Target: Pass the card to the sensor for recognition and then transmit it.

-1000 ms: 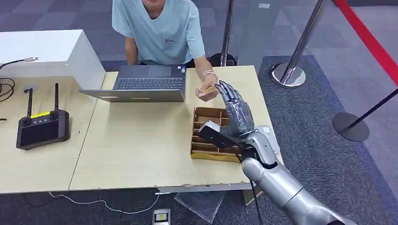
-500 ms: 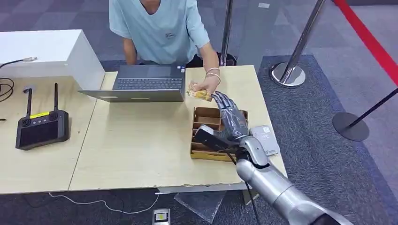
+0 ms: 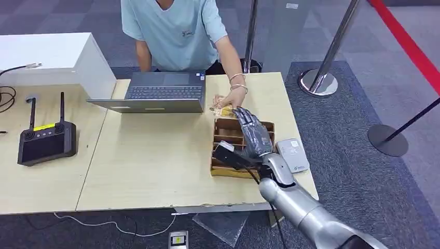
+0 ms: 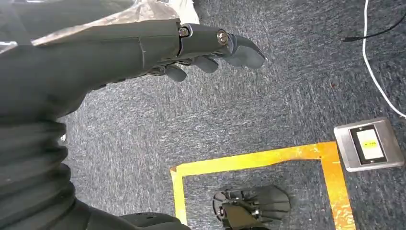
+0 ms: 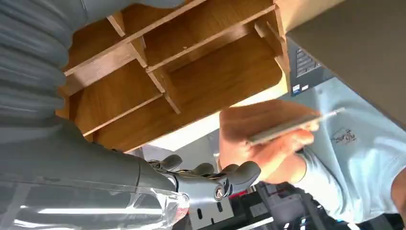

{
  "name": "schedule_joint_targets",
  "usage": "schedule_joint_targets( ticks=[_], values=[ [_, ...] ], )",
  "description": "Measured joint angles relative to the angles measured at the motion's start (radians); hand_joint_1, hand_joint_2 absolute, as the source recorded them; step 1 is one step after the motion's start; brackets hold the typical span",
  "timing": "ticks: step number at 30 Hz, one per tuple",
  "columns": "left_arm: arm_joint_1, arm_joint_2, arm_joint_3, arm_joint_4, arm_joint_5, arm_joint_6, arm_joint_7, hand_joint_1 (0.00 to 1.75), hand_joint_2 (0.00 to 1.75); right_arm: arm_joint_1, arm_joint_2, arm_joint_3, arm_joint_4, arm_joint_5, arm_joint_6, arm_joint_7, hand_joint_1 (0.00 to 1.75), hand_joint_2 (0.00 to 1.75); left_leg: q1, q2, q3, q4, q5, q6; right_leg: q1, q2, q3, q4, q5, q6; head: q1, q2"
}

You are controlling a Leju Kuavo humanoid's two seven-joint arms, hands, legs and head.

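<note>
Card (image 3: 224, 110) sits pinched in a person's hand (image 3: 232, 99), just beyond the right hand (image 3: 253, 136), which is empty, fingers spread, above the wooden tray (image 3: 222, 158); left hand (image 4: 210, 48) hangs, fingers extended.

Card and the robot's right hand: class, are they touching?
Apart. Right wrist view shows the card in a person's hand, with a gap to the right hand.

A wooden divided box (image 5: 191, 81) is seen close up, split into compartments by thin slats. Just past it, a card (image 5: 287, 127) is held edge-on in a person's hand (image 5: 268, 143), with the right hand (image 5: 201, 179) empty, fingers extended nearby.
</note>
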Motion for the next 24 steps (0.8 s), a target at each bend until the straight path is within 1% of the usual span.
schedule_joint_targets(
  ticks=[3, 5, 6, 7, 8, 9, 11, 12, 13, 17, 20, 24],
  values=[
    [0.001, 0.000, 0.000, 0.000, 0.000, 0.000, 0.000, 0.00, 1.75, 0.000, -0.001, -0.003, -0.003, -0.030, -0.035, -0.014, 0.00, 1.75, 0.000, 0.000, 0.000, 0.000, 0.000, 0.000, 0.000, 0.000, 0.000, 0.000, 0.000, 0.000, 0.000, 0.000],
    [0.002, 0.000, 0.000, 0.000, 0.000, 0.000, 0.000, 0.00, 1.75, 0.001, -0.010, -0.005, -0.032, -0.029, -0.035, -0.005, 0.00, 1.75, 0.000, 0.000, 0.000, 0.000, 0.000, 0.000, 0.000, 0.000, 0.000, 0.000, 0.000, 0.000, 0.000, 0.000],
    [0.003, 0.000, -0.001, 0.000, 0.001, 0.000, 0.000, 0.00, 1.75, 0.001, -0.014, -0.006, -0.048, -0.022, -0.031, 0.005, 0.49, 1.75, 0.000, 0.000, 0.000, 0.000, 0.000, 0.000, 0.000, 0.000, 0.000, 0.000, 0.000, 0.000, 0.000, 0.000],
    [0.003, 0.000, -0.002, 0.000, 0.000, 0.000, 0.000, 0.00, 1.75, 0.001, -0.021, -0.009, -0.066, -0.014, -0.026, 0.013, 0.68, 1.75, 0.000, 0.000, 0.000, 0.000, 0.000, 0.000, 0.000, 0.000, 0.000, 0.000, 0.000, 0.000, 0.000, 0.000],
    [0.003, 0.000, -0.003, 0.000, 0.000, 0.000, 0.000, 0.00, 1.75, 0.001, -0.026, -0.012, -0.079, -0.009, -0.021, 0.019, 1.17, 1.75, 0.000, 0.000, 0.000, 0.000, 0.000, 0.000, 0.000, 0.000, 0.000, 0.000, 0.000, 0.000, 0.000, 0.000],
    [0.002, 0.000, -0.004, 0.000, 0.000, 0.000, 0.000, 0.00, 1.75, 0.001, -0.029, -0.012, -0.092, -0.005, -0.018, 0.022, 1.34, 1.75, 0.000, 0.000, 0.000, 0.000, 0.000, 0.000, 0.000, 0.000, 0.000, 0.000, 0.000, 0.000, 0.000, 0.000],
    [0.001, 0.000, -0.006, 0.000, 0.000, 0.000, 0.000, 0.00, 1.75, 0.002, -0.037, -0.013, -0.116, -0.003, -0.019, 0.024, 1.34, 1.75, 0.000, 0.000, 0.000, 0.000, 0.000, 0.000, 0.000, 0.000, 0.000, 0.000, 0.000, 0.000, 0.000, 0.000],
    [0.001, 0.000, -0.007, 0.000, -0.001, 0.000, 0.000, 0.00, 1.75, 0.003, -0.039, -0.014, -0.123, 0.000, -0.020, 0.024, 1.38, 1.75, 0.000, 0.000, 0.000, 0.000, 0.000, 0.000, 0.000, 0.000, 0.000, 0.000, 0.000, 0.000, 0.000, 0.000],
    [0.001, 0.000, -0.007, 0.000, -0.001, 0.000, 0.002, 0.00, 1.75, 0.004, -0.040, -0.014, -0.128, 0.000, -0.022, 0.023, 1.45, 1.75, 0.000, 0.000, 0.000, 0.000, 0.000, 0.000, 0.000, 0.000, 0.000, 0.000, 0.000, 0.000, 0.000, 0.000],
    [0.000, 0.000, -0.008, 0.000, -0.003, 0.000, 0.007, 0.00, 1.75, 0.011, -0.043, -0.015, -0.140, -0.004, -0.039, 0.007, 1.45, 1.75, 0.000, 0.000, 0.000, 0.000, 0.000, 0.000, 0.000, 0.000, 0.000, 0.000, 0.000, 0.000, 0.000, 0.000],
    [0.000, 0.000, -0.008, 0.000, -0.003, 0.000, 0.007, 0.00, 1.75, 0.011, -0.043, -0.020, -0.142, -0.006, -0.048, 0.002, 1.75, 1.75, 0.000, 0.000, 0.000, 0.000, 0.000, 0.000, 0.000, 0.000, 0.000, 0.000, 0.000, 0.000, 0.000, 0.000],
    [0.000, 0.000, -0.008, 0.000, -0.003, 0.000, 0.007, 0.00, 1.75, 0.012, -0.043, -0.026, -0.143, -0.010, -0.054, 0.001, 1.75, 1.75, 0.000, 0.000, 0.000, 0.000, 0.000, 0.000, 0.000, 0.000, 0.000, 0.000, 0.000, 0.000, 0.000, 0.000]
  ],
)
